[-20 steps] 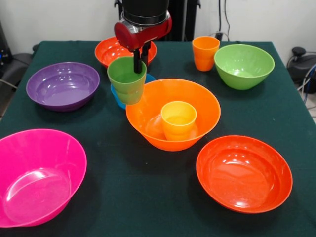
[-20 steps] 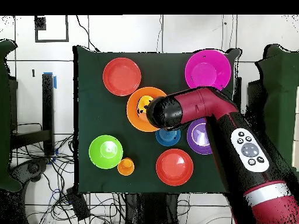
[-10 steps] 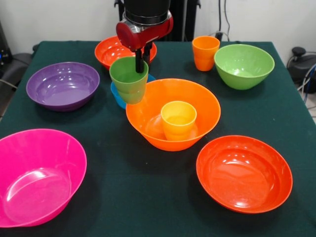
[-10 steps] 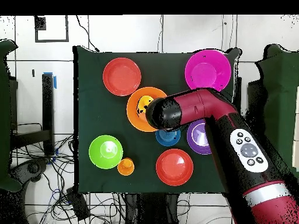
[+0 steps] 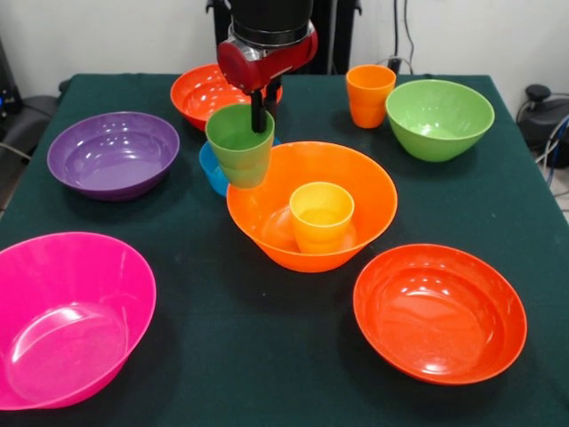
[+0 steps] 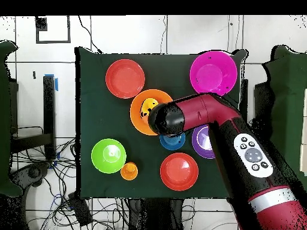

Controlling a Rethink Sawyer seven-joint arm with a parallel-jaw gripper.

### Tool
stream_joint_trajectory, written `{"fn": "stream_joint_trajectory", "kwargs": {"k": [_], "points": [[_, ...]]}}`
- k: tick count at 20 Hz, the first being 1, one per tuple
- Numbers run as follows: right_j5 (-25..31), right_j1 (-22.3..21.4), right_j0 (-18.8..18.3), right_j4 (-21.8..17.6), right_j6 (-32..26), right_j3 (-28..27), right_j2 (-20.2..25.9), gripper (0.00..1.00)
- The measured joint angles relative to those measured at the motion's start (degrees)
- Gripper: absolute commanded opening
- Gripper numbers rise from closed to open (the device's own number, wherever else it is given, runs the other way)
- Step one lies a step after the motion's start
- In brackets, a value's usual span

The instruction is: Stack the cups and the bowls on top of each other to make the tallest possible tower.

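Note:
My gripper (image 5: 261, 114) is shut on the rim of the green cup (image 5: 240, 147) and holds it in the air over the left rim of the large light orange bowl (image 5: 347, 182). The yellow cup (image 5: 321, 216) stands upright inside that bowl. The small blue bowl (image 5: 212, 169) sits behind the green cup, mostly hidden. The orange cup (image 5: 368, 95) stands at the back beside the lime green bowl (image 5: 439, 118). In the overhead view my arm (image 6: 198, 117) covers the green cup and part of the light orange bowl (image 6: 139, 114).
A purple bowl (image 5: 113, 153) sits at the left, a pink bowl (image 5: 67, 313) at the front left, one red-orange bowl (image 5: 438, 311) at the front right and another (image 5: 200, 92) at the back behind my gripper.
My gripper has carried the green cup a little to the right and slightly down, toward the light orange bowl. Nothing else has moved.

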Motion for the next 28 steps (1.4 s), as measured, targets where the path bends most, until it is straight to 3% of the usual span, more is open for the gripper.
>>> {"fn": "stream_joint_trajectory", "kwargs": {"k": [28], "points": [[-5.1, 0.7, 0.3, 0.0, 0.0, 1.3, -0.3, 0.0]]}}
